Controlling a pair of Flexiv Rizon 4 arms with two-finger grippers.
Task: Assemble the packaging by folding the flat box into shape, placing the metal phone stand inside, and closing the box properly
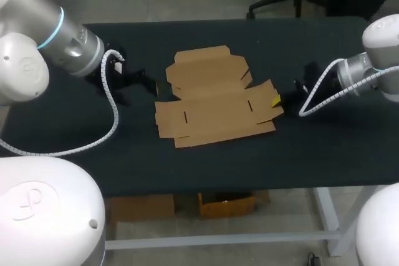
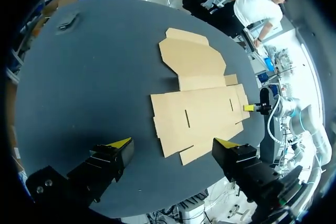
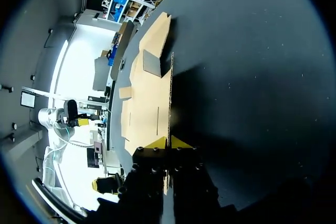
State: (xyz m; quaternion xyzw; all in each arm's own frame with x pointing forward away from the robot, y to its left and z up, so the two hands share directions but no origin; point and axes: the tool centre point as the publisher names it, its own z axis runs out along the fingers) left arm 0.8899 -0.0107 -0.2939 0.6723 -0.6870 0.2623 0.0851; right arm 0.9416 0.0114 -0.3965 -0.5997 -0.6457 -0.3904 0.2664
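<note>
The head camera looked down from above and behind the robot, far enough back to take in the whole table [image 1: 312,147], with the left arm [image 1: 56,35] and right arm [image 1: 374,60] entering from its sides. The left wrist camera rode high over the table's left end, facing across the left gripper [image 2: 173,144] toward the right arm. The right wrist camera sat low, close to the tabletop, facing past the right gripper [image 3: 169,142] toward the left arm. All three views shared the flat box [image 1: 215,98].
</note>
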